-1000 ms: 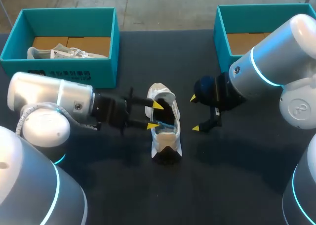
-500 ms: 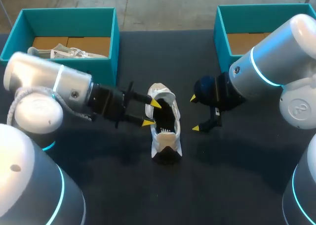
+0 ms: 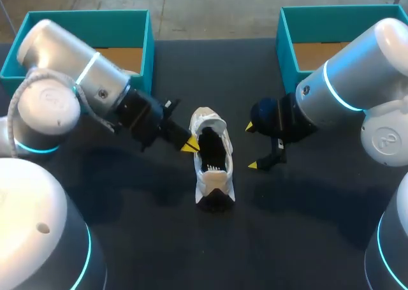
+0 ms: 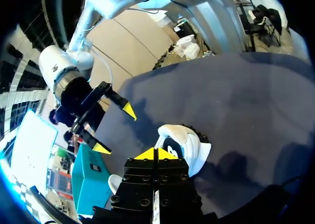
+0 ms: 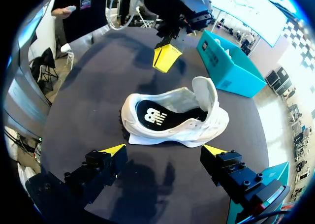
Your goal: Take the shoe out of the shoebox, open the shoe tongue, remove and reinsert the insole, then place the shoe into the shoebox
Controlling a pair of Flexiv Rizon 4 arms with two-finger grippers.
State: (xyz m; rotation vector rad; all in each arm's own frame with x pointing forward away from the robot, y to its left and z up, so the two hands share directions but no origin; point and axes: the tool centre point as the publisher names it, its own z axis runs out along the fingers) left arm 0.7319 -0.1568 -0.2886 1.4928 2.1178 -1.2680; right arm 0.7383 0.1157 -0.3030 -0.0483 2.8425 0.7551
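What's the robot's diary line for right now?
white sneaker: on black table, tongue lifted | black insole: inside | left gripper: shut, empty, beside sneaker | right gripper: open, opposite side

The left arm (image 3: 70,73) extends in from the left side and slants down toward the middle, its black wrist tilted downward. At its end the left gripper (image 3: 189,146) has both yellow tips pressed flat together, with nothing between them. The right arm (image 3: 357,67) extends in from the right, bent at the elbow, its dark wrist pointing leftward. The right gripper (image 3: 252,146) has its fingers spread wide and holds nothing. The two grippers point at each other and stand apart.
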